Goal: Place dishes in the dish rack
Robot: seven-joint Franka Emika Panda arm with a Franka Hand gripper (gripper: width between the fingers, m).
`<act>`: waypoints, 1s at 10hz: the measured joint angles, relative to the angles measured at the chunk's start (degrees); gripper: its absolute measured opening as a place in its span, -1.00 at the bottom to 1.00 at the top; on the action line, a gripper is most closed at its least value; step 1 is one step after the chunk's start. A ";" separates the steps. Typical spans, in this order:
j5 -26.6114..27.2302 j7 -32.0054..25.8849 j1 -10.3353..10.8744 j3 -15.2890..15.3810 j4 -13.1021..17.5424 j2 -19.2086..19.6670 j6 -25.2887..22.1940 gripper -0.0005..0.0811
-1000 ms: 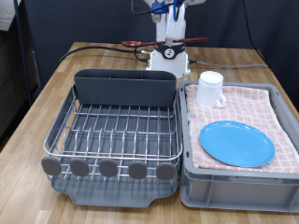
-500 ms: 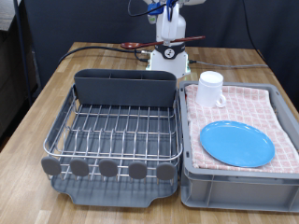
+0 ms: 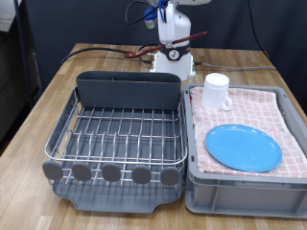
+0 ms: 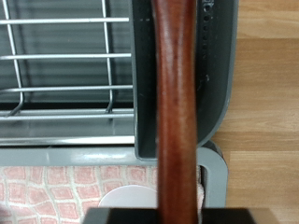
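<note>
My gripper [image 3: 174,40] hangs high above the table at the exterior view's top, behind the dish rack [image 3: 120,134], and is shut on the reddish-brown wooden spoon [image 3: 195,38]. The spoon is held crosswise and tilted. In the wrist view the spoon [image 4: 176,112] runs down the middle of the picture, over the rack's tall grey compartment [image 4: 217,65] and the bin's edge. The white mug [image 3: 217,91] stands and the light-blue plate [image 3: 244,147] lies flat on the checked cloth [image 3: 261,105]. The rack holds no dishes.
The grey plastic bin [image 3: 245,187] with the cloth sits at the exterior view's right of the rack. The robot base [image 3: 174,59] and dark cables [image 3: 101,50] lie behind the rack on the wooden table [image 3: 43,101].
My gripper has lowered slightly with the spoon, and the spoon has tilted from level to slanted. Mug, plate and rack have not moved.
</note>
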 joint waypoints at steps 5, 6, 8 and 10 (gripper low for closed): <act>7.08 -11.75 1.48 -8.44 -0.47 2.98 0.44 -0.76; 7.86 -13.03 1.51 -9.42 -0.47 3.79 0.21 -0.76; 9.87 -15.78 1.62 -11.52 -0.50 5.51 -0.92 -0.76; 11.89 -19.40 2.17 -13.41 -0.51 7.11 -1.79 -0.76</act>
